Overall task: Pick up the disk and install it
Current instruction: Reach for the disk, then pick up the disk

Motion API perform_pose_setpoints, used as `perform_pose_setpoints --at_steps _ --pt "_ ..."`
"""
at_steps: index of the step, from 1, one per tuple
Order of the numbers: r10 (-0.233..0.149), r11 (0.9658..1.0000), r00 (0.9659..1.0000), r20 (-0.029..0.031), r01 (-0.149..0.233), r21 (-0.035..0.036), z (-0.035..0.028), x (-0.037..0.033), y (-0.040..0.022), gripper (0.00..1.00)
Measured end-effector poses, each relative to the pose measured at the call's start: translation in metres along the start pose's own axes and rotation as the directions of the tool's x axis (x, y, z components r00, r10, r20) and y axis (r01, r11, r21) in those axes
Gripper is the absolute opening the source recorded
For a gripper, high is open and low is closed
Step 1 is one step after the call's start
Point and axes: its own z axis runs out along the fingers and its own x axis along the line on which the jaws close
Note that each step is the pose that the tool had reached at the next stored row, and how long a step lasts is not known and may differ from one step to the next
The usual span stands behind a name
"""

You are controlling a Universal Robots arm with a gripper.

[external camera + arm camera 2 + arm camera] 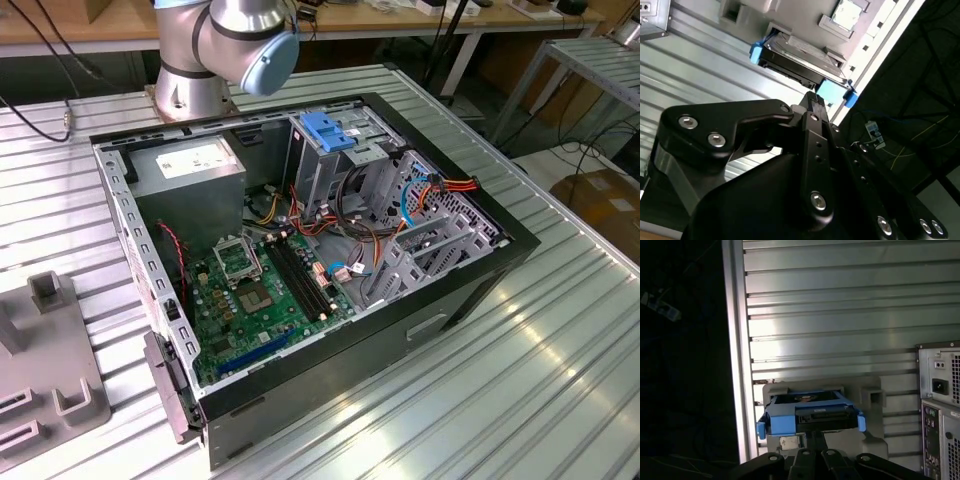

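The disk (pixel 810 415) is a silver-grey drive clipped in a bright blue frame. It stands upright in a grey holder (pixel 872 440) near the table's edge. In the second wrist view the disk (pixel 800 52) shows its metal face and blue corner clips. My gripper (pixel 815 436) is shut, its black fingertips (pixel 812 99) pressed together right at the near blue edge of the disk. Nothing shows between the fingers. Whether the tips touch the frame I cannot tell. In the exterior view the open computer case (pixel 300 250) lies on its side.
A metal drive cage with a blue handle piece (pixel 328 132) stands at the case's back, with loose cables (pixel 420 195) beside it. The case's rear panel (pixel 940 410) rises close beside the holder. The ribbed metal table (pixel 520 380) ends at an edge rail (pixel 737 365) by the disk.
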Motion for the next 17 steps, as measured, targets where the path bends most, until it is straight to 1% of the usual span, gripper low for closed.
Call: perform_pose_setpoints --at_steps 1,2,6,17 --pt "0.0 1.0 1.0 0.0001 0.0 0.0 0.0 0.0062 -0.0002 0.1" --pt "0.0 1.0 1.0 0.0001 0.0 0.0 -0.0001 0.0093 -0.0004 0.1" --pt "0.0 1.0 1.0 0.0 0.0 0.0 -0.0002 0.0107 -0.0005 0.1" --pt "-0.003 1.0 1.0 0.0002 0.003 -0.0001 -0.0002 0.0118 -0.0005 0.1"
